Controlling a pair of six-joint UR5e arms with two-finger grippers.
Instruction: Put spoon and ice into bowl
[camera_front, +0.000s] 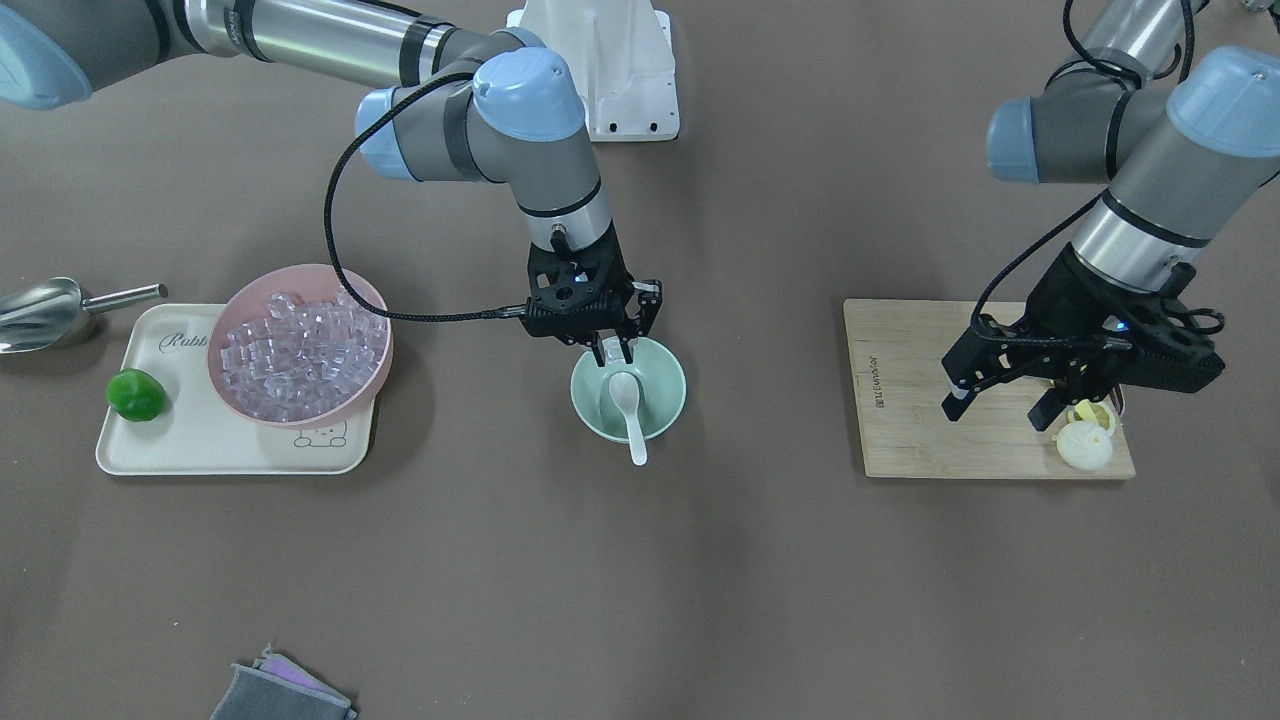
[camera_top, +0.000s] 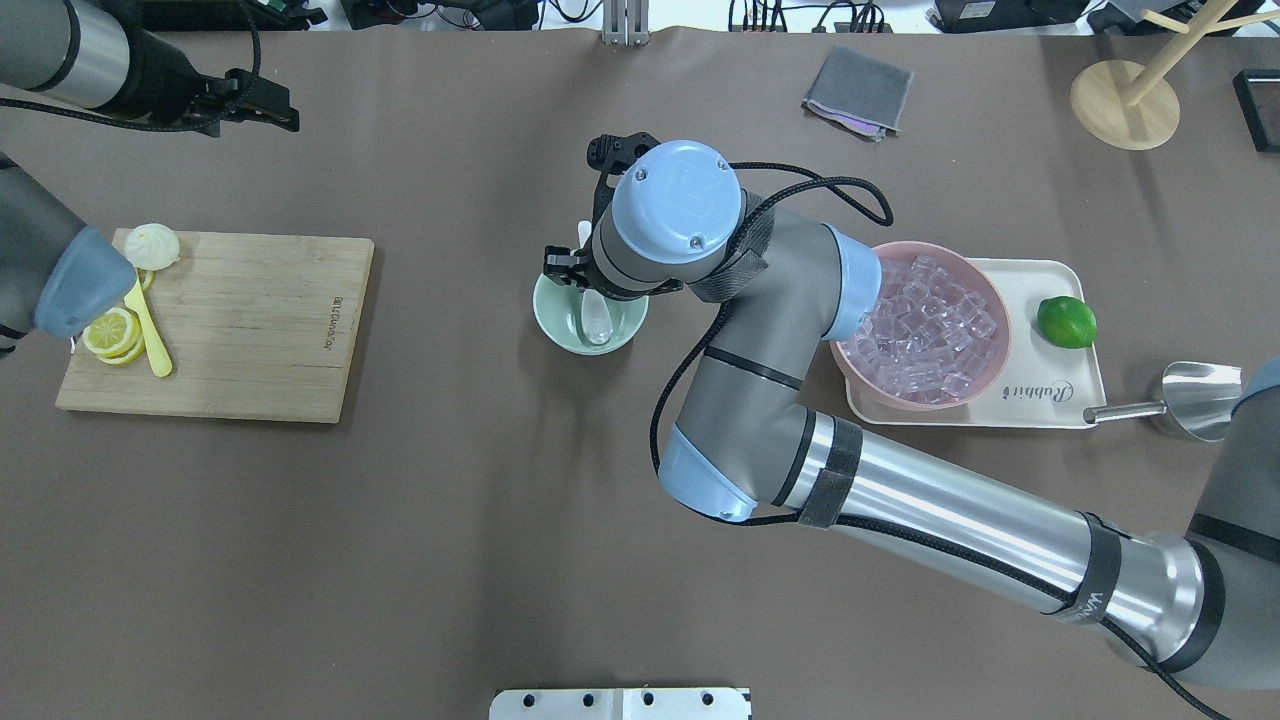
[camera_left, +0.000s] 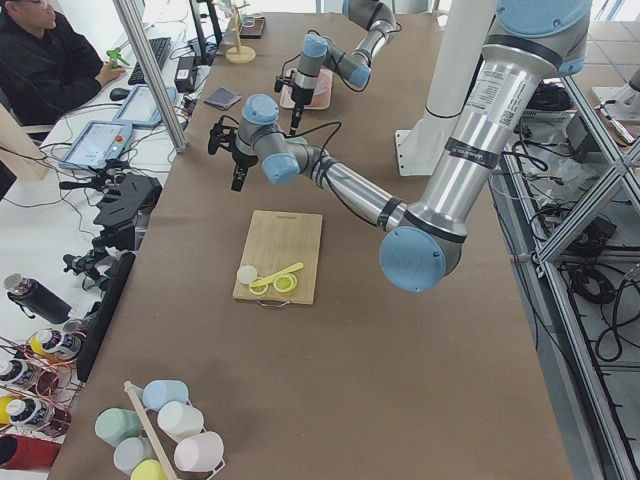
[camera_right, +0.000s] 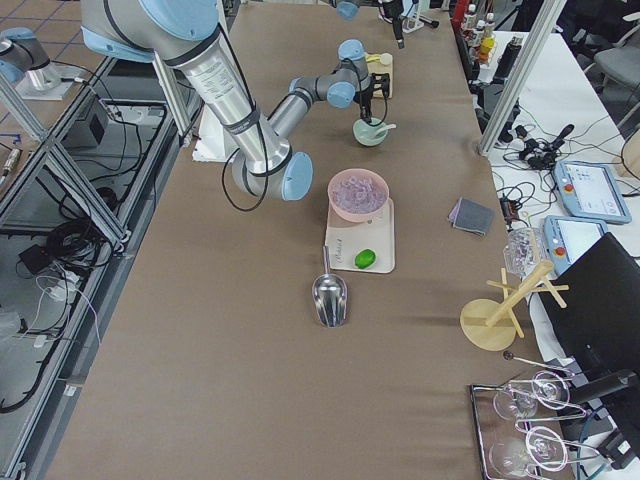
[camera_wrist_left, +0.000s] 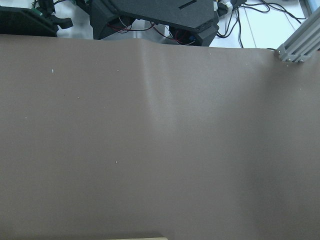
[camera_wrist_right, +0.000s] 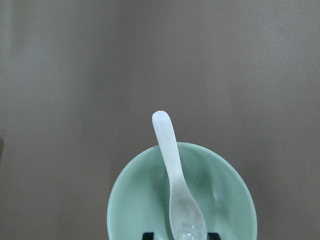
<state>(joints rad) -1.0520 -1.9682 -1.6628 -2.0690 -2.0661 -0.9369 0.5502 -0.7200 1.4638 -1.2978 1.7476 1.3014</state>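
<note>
- Bowl (camera_front: 672, 405): small, round, smooth mint-green, mid-table. Holds spoon (camera_front: 633, 425), glossy white; oval scoop inside, short handle leaning over rim.
- Ice (camera_wrist_right: 190, 231): one clear cube, dropping towards spoon scoop.
- Right gripper (camera_front: 614, 352): directly above bowl, jaws apart, wider than cube.
- Left gripper (camera_front: 1000, 408): raised near wooden board (camera_front: 920, 420), jaws apart, empty.
- Pink bowl (camera_front: 345, 405): heaped with clear cubes (camera_front: 300, 350), on cream tray (camera_front: 160, 440) beside lime (camera_front: 135, 394).

**Materials and surface finishes**

The spoon (camera_front: 630, 415) was glossy white. The bowl (camera_front: 668, 395) was smooth mint-green, and the ice (camera_front: 300, 355) clear and glassy. The scoop (camera_front: 38, 312) was polished steel, the cutting board (camera_front: 930, 420) bare wood, the tabletop (camera_front: 640, 580) matt brown.
</note>
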